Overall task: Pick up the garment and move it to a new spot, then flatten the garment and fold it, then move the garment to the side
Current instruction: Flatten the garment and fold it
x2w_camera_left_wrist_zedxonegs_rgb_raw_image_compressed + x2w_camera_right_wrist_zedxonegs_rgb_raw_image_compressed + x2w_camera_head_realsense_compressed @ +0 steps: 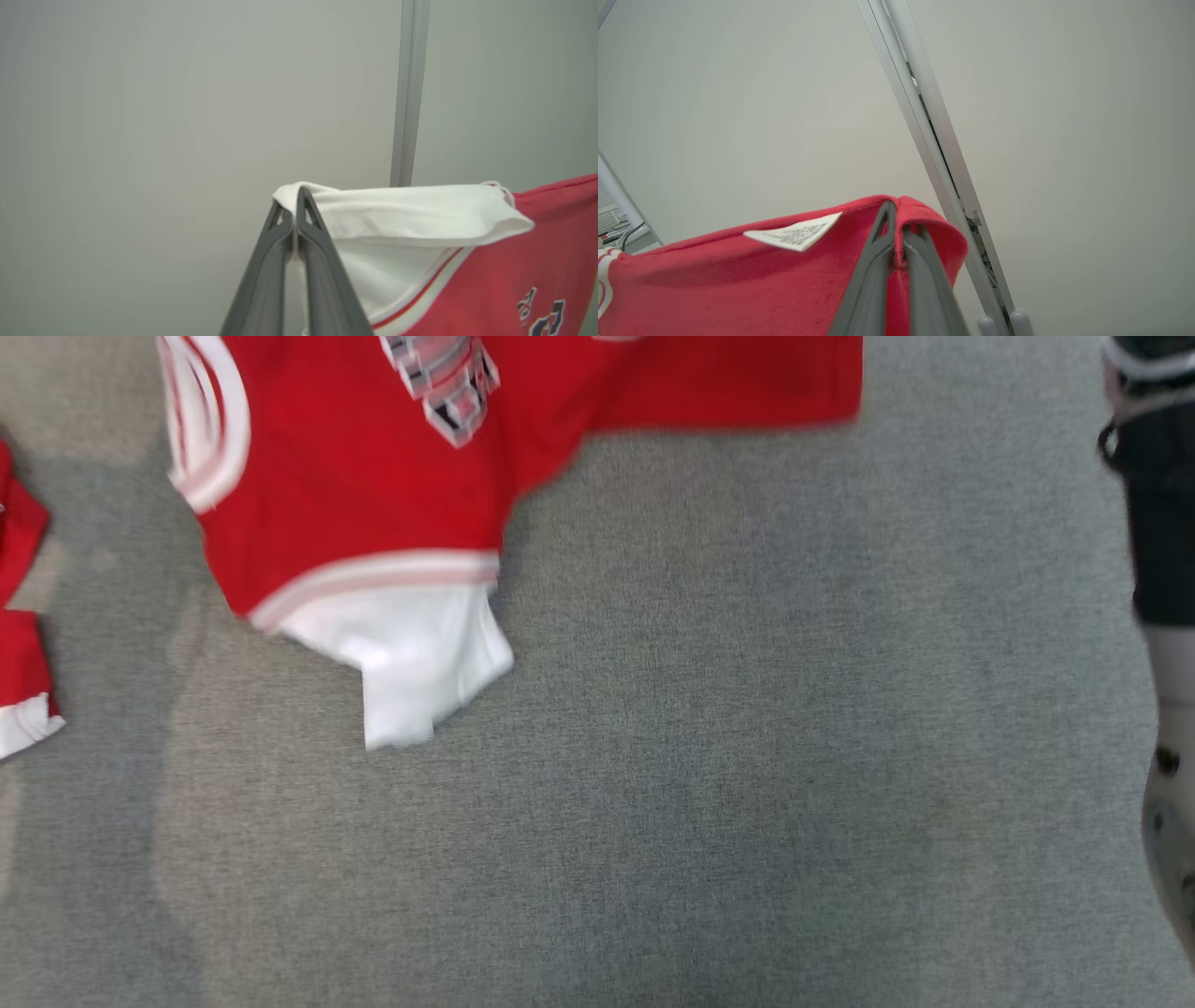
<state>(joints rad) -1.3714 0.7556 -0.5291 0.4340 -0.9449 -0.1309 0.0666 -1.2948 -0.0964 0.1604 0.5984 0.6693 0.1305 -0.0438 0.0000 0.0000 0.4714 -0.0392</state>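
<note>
— What's hard to make out?
— The left tool (290, 219) hides the fold it pinches. The head view is blurred, and the garment (355, 476) is cut off at the top, over the grey bench (747, 756).
— And the tools?
— Both are clamped tight. The left grips the white sleeve (397, 214), which trails to its right. The right tool (896, 224) grips the red edge (929, 219), with a label (794, 233) just left of it.

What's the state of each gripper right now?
Left gripper: closed, pinching the garment at its white edge.
Right gripper: closed, pinching the garment at a red edge.
</note>
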